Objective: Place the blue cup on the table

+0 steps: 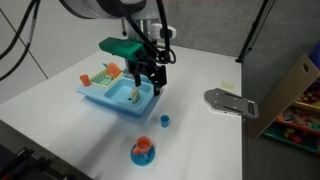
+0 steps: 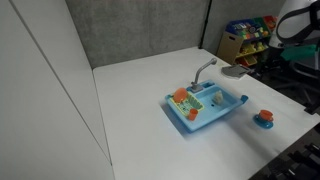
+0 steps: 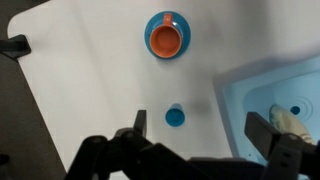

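Observation:
The tiny blue cup point(image 1: 165, 121) stands upright on the white table point(image 1: 200, 70), just off the front corner of the toy sink. In the wrist view the blue cup point(image 3: 175, 116) sits on the table point(image 3: 90, 90) between my two fingers and below them, closer to the left finger. My gripper point(image 1: 148, 82) hangs open and empty above the sink's near edge. In the wrist view the gripper point(image 3: 200, 128) has its jaws spread wide, with nothing between them. The fingers do not touch the cup.
A blue toy sink basin point(image 1: 115, 95) with toys in it, also shown in the wrist view point(image 3: 275, 95) and an exterior view point(image 2: 205, 110). An orange cup on a blue saucer point(image 1: 143, 150) point(image 3: 166, 36) point(image 2: 264, 118). A grey flat plate point(image 1: 228, 102) near the table's edge.

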